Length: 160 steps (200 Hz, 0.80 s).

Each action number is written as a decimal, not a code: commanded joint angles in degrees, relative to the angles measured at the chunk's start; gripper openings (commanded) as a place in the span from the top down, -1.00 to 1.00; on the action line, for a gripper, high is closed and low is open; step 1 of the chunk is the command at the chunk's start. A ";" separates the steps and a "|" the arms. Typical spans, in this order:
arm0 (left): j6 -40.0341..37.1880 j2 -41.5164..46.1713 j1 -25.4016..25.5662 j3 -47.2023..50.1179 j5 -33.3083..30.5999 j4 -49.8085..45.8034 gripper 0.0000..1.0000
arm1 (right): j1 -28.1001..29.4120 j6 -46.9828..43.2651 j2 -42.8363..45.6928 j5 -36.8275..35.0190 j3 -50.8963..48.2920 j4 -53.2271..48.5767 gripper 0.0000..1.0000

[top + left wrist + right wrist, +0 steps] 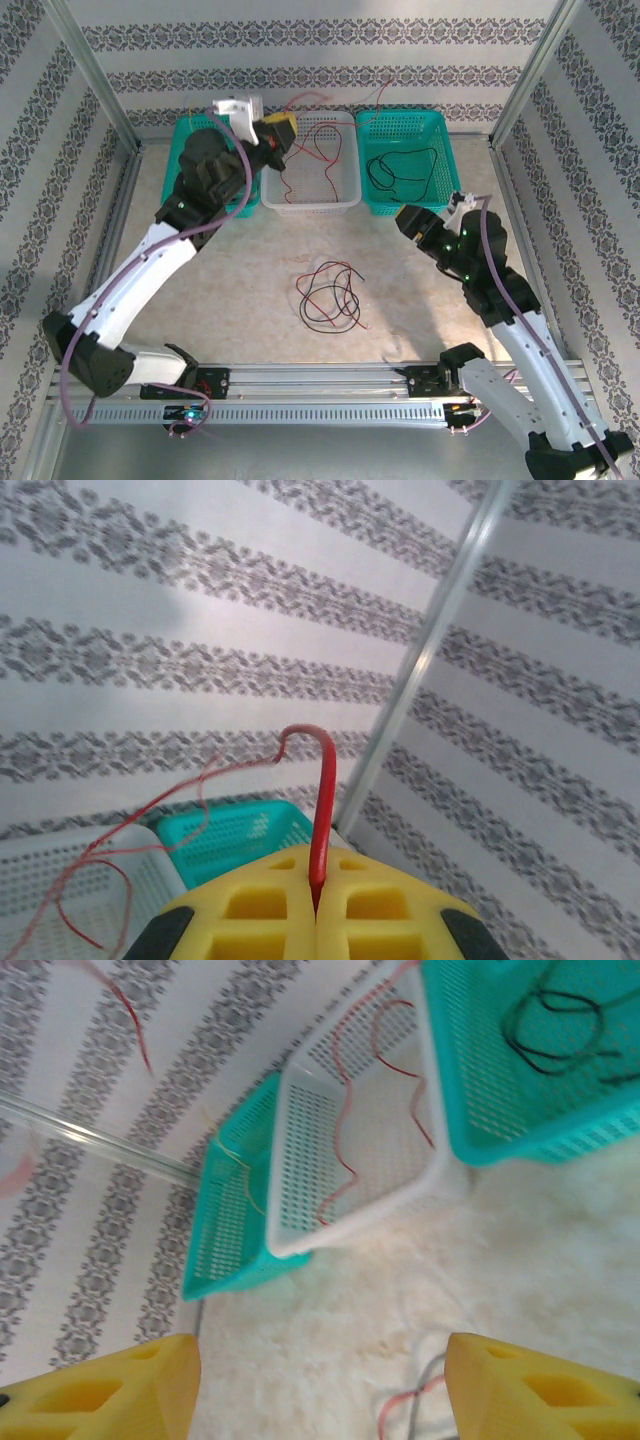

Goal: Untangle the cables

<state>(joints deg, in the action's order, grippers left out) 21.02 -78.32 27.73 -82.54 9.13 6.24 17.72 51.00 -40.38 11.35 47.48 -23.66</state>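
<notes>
Top external view, nearest first: shows loose red and black cables (328,295) tangled mid-table, then right gripper (320,1385) with jaws apart, holding nothing. Farther back, finds left gripper (280,127) pinched on the red cable (322,800) above the white basket (310,203).

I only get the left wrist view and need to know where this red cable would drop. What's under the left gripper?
Observer: The left gripper holds the red cable over the white basket, near its left rim.
Operator: Any cables lying loose?
Observer: Yes, a red and black tangle lies on the table in front of the white basket.
Operator: And the right gripper?
Observer: The right gripper is open, near the right teal basket.
</notes>
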 commanded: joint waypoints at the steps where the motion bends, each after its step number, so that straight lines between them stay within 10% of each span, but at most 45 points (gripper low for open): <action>1: 3.58 -4.66 -4.10 -4.80 -2.18 -1.04 1.00 | -0.64 -1.07 3.16 -1.37 -1.92 -3.33 -0.33; 160: 5.06 -35.23 -8.12 -10.07 -1.34 11.24 1.00 | -0.40 -1.78 5.28 2.11 -5.03 -4.54 -0.21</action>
<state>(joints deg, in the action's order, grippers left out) 26.15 -111.85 20.16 -94.08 7.27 12.62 17.72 50.33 -35.81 12.93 43.20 -27.92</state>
